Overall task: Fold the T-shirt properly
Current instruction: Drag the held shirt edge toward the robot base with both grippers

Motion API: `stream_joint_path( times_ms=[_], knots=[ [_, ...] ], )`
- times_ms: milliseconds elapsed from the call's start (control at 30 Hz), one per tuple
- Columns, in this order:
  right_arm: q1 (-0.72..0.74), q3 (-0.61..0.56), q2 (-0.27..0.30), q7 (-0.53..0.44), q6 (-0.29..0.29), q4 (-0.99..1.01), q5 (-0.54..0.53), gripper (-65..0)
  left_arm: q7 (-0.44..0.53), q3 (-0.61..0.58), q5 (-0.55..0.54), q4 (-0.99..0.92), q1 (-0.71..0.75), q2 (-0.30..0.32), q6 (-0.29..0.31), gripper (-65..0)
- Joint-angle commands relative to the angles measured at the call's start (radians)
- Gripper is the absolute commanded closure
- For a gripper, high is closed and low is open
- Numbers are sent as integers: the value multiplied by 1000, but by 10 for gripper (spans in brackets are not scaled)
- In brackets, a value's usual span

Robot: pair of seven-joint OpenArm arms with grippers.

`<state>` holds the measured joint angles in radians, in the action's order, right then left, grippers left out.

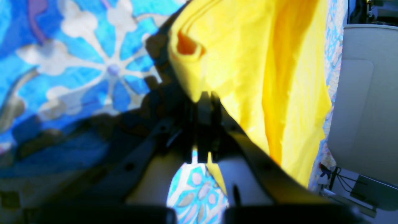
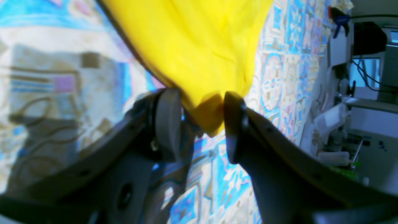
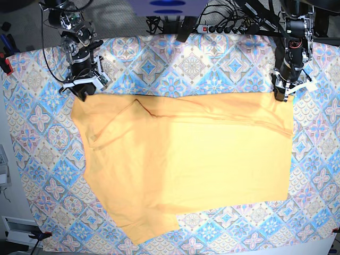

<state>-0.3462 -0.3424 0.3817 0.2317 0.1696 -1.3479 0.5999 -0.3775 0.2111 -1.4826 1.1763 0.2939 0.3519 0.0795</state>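
Observation:
The pale yellow-orange T-shirt lies spread on the patterned tablecloth, with a sleeve folded in at its left. My left gripper is at the shirt's far right corner. In the left wrist view the left gripper is shut on the edge of the shirt. My right gripper is at the shirt's far left corner. In the right wrist view the right gripper has its fingers apart, with a corner of the shirt between them. No print or tag shows.
The tablecloth covers the whole table. Cables and a power strip run along the far edge. A red clamp grips the cloth at the left edge. A grey panel and equipment stand beyond the table.

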Motion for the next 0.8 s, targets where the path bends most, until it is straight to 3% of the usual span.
stream_joint_path(
  times_ms=[0, 233, 433, 767],
  knots=[
    [14, 4, 13, 16, 2, 5, 2, -229, -4, 3, -1, 11, 1, 14, 3, 0],
    [55, 4, 13, 16, 0, 48, 2, -210, -4, 3, -1, 11, 1, 14, 3, 0],
    [55, 4, 13, 15, -26, 38, 1, 0, -5, 3, -1, 12, 3, 14, 3, 0],
    [-55, 33, 40, 15, -26, -67, -1, -2, -5, 3, -1, 121, 93, 14, 4, 0]
  ],
)
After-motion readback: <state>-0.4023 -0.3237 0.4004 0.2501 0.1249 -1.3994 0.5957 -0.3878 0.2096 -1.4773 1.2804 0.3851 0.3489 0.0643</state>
